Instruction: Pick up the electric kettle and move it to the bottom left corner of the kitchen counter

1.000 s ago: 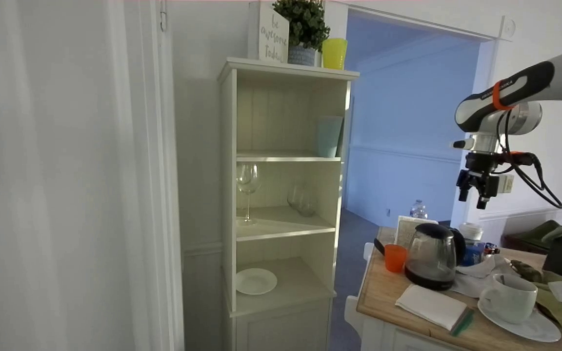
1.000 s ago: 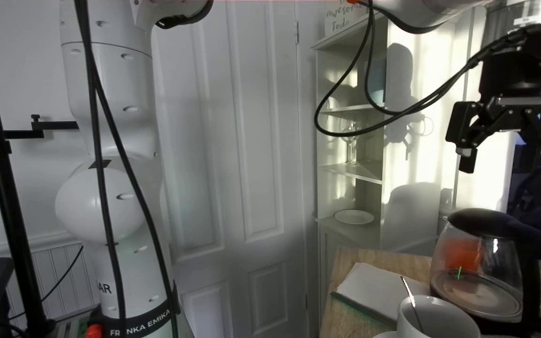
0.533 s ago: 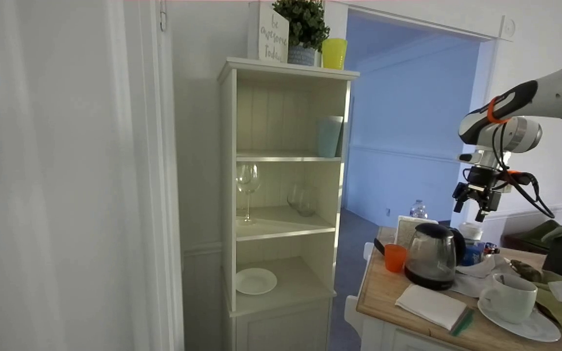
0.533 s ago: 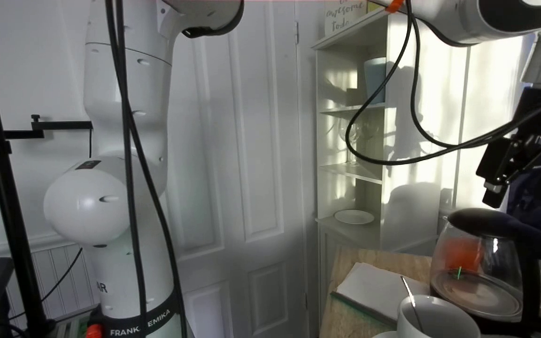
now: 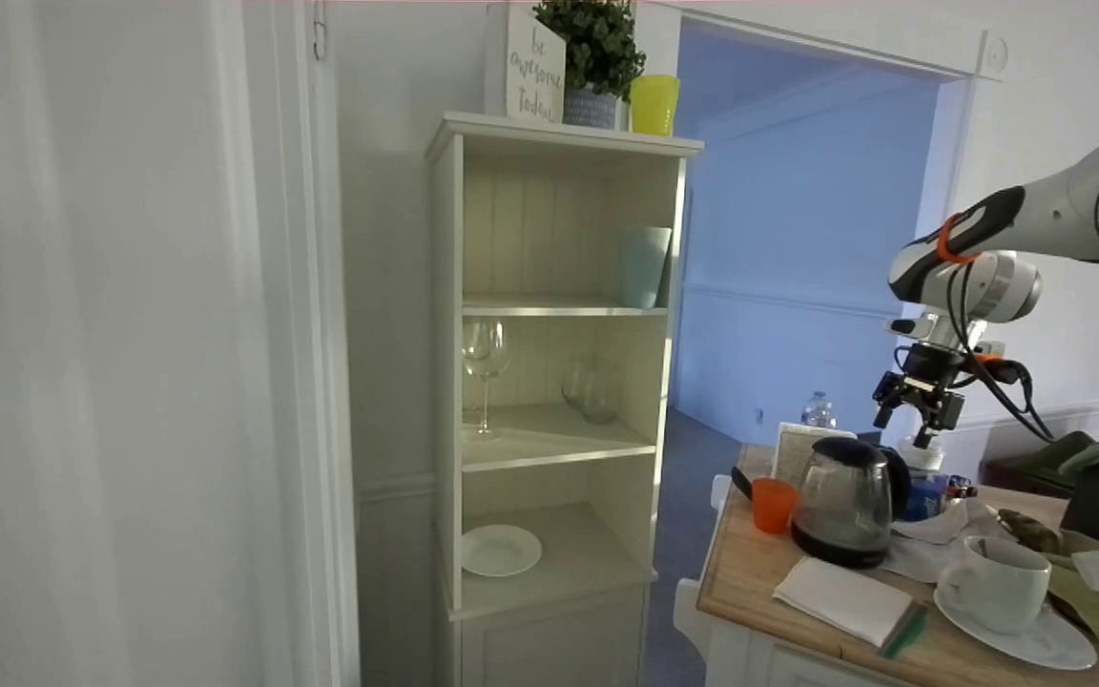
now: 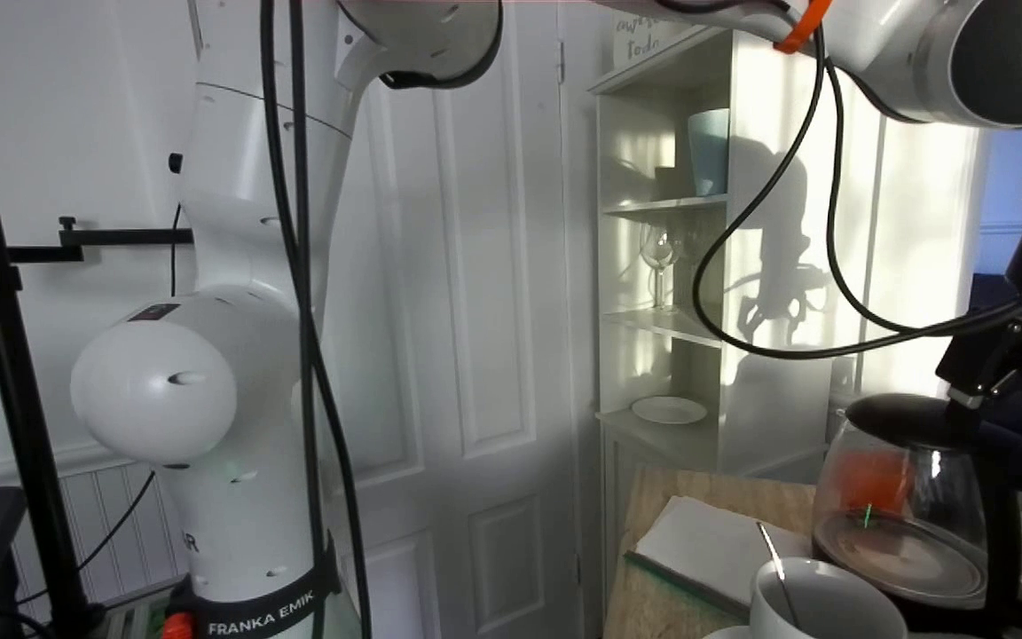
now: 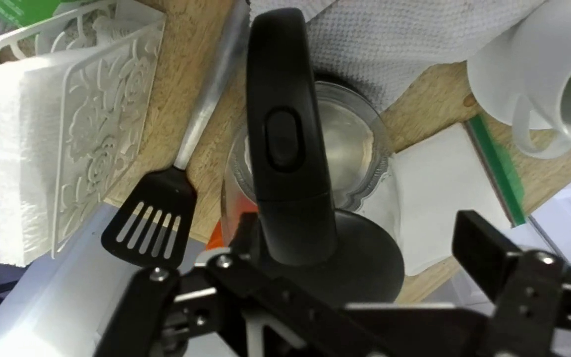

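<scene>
The electric kettle (image 5: 845, 515) stands upright on the desk (image 5: 750, 549), the orange cup (image 5: 774, 506) just beside it, so none of the carrying is done. The end effector (image 5: 902, 429) hangs close above the handle (image 7: 290, 181), its 2 fingers (image 7: 481, 250) spread wide, with nothing gripped. The wrist view shows the lid (image 7: 370, 263) between and below them; whether a fingertip brushes the black plastic, I can't tell from where I stand. I'd call this the approach: closing, lifting, carrying and setting down are all left.

Which corner counts as bottom left depends on the viewer. My guess is the near left corner (image 5: 731, 592) in an exterior view. A strip of bare wood runs from the orange cup down to it, but the napkin packet (image 5: 845, 599) takes up much of the neighbouring room, right in front of the kettle. The edge there shows no lip, so a base set partly over it could tip off.

Past the napkin packet, the white mug (image 5: 998, 587) sits on a saucer (image 5: 1065, 641) near the front edge, tight quarters for a low swing. Elsewhere, the napkin rack (image 7: 101, 161) stands near and the spatula (image 7: 149, 218) seems to jut past the edge. A cloth (image 7: 365, 49) lies against the kettle's base or very near, and might drag along. The tall cabinet (image 5: 554, 644) stands well apart, leaving open air there.
</scene>
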`<state>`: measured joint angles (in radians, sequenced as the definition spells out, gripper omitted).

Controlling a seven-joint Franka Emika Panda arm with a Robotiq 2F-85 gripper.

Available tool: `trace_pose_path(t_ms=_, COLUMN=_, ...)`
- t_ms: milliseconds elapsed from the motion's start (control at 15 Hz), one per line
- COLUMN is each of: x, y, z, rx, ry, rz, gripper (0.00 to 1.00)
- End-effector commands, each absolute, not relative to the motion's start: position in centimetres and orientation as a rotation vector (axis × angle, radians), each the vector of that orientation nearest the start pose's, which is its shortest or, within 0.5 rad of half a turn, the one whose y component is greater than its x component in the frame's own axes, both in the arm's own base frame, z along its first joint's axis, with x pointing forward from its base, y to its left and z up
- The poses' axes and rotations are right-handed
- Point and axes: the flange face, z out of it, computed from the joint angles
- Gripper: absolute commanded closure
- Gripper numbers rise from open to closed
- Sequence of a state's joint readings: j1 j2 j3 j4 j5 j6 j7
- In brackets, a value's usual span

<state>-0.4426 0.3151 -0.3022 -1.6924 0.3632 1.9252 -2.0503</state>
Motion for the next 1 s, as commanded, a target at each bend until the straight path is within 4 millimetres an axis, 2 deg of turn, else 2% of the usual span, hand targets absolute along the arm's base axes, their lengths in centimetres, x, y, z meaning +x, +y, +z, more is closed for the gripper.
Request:
trace_pose_path(t_ms=0, x=51.3, y=-41.0, z=41.5, rx=-2.517, ry=-1.719, rz=-0.388, gripper=0.0)
trace_pose_path(t_ms=400, x=52.6, y=-40.8, z=39.6, rx=-2.486, ry=-1.759, rz=-0.342, gripper=0.0)
trace_pose_path(t_ms=933, x=52.9, y=-41.3, z=37.5, rx=-2.416, ry=-1.837, rz=-0.239, gripper=0.0)
